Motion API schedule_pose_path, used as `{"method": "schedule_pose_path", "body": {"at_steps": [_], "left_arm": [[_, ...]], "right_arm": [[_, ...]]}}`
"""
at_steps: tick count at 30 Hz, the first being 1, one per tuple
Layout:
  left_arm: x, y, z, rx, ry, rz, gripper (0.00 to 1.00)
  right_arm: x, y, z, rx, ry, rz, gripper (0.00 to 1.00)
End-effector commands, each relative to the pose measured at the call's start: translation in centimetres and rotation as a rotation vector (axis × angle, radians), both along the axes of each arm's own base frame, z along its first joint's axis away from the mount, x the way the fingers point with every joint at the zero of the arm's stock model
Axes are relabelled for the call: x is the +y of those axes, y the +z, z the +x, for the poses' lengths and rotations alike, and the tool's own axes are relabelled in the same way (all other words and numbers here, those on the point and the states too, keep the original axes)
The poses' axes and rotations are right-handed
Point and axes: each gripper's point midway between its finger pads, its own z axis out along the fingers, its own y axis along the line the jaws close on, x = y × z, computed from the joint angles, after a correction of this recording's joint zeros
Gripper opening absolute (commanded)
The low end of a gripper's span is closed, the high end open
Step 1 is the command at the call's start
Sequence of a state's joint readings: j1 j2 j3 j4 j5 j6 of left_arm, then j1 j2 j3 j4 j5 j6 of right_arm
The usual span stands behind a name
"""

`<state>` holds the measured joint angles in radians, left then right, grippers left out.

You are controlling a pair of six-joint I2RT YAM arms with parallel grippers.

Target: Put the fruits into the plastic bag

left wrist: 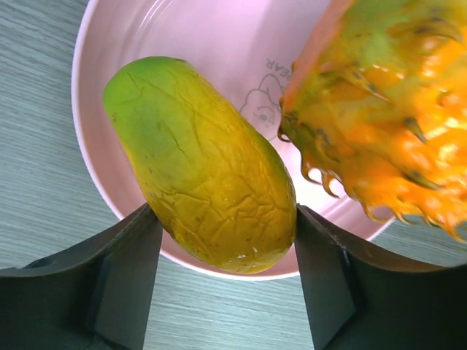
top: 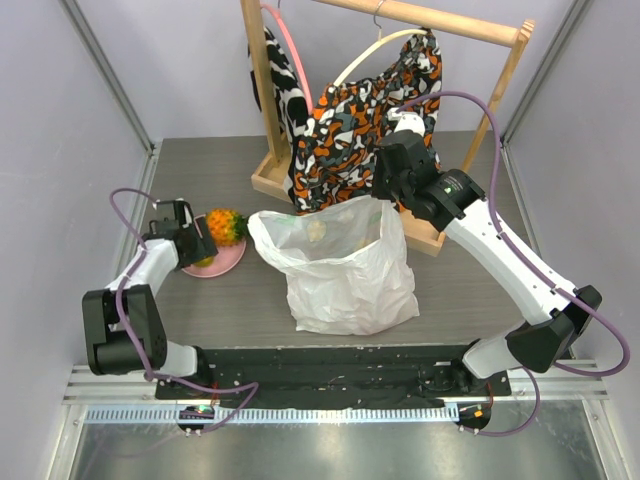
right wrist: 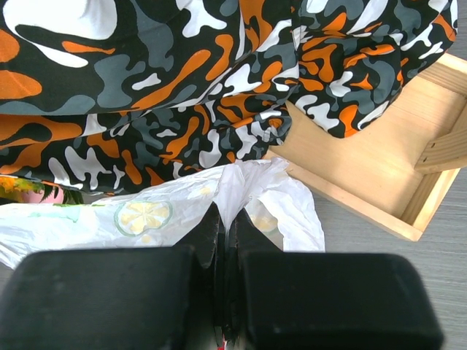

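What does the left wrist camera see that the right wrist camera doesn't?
Only the left wrist view shows the mango lying on the pink plate, between the left gripper's closing fingers. Only the right wrist view shows the patterned cloth, the wooden rack base and the plastic bag pinched by the right gripper. Both show the grey table and, seemingly, the pineapple: a sliver at the right view's edge.

The top camera looks down from above and behind the arm bases, covering the whole table point(top: 200, 180). The left wrist camera sits very close over the plate point(left wrist: 182, 29), at 9 o'clock in that view. The right wrist camera faces the plastic bag point(right wrist: 73, 226) and cloth point(right wrist: 182, 109) at 1 o'clock.
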<state>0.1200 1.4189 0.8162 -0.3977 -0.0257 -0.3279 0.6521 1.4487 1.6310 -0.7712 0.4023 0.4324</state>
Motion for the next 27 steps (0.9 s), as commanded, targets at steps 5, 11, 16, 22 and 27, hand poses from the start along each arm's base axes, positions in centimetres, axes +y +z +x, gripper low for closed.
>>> {"method": "schedule_pose_path", "body": {"at_steps": [5, 11, 16, 22, 27], "left_arm": [[0.2, 1.6, -0.4, -0.063, -0.005, 0.023, 0.59], [0.1, 2.4, -1.4, -0.056, -0.005, 0.021, 0.56], [-0.3, 4.1, -2.8, -0.078, 0.011, 0.002, 0.57], [-0.9, 5.4, -4.4, -0.105, 0.054, -0.033, 0.57], [-0.6, 7.5, -5.1, -0.147, 0.093, -0.024, 0.57]], "right_arm": [[0.3, 2.7, 0.1, -0.066, 0.003, 0.071, 0.02], [0.2, 2.9, 0.0, -0.07, 0.002, 0.073, 0.02], [0.2, 2.9, -0.1, -0.069, 0.002, 0.076, 0.02], [0.6, 2.8, -0.1, -0.063, 0.018, 0.086, 0.02], [0.7, 2.8, -0.2, -0.063, 0.027, 0.09, 0.02]]}}
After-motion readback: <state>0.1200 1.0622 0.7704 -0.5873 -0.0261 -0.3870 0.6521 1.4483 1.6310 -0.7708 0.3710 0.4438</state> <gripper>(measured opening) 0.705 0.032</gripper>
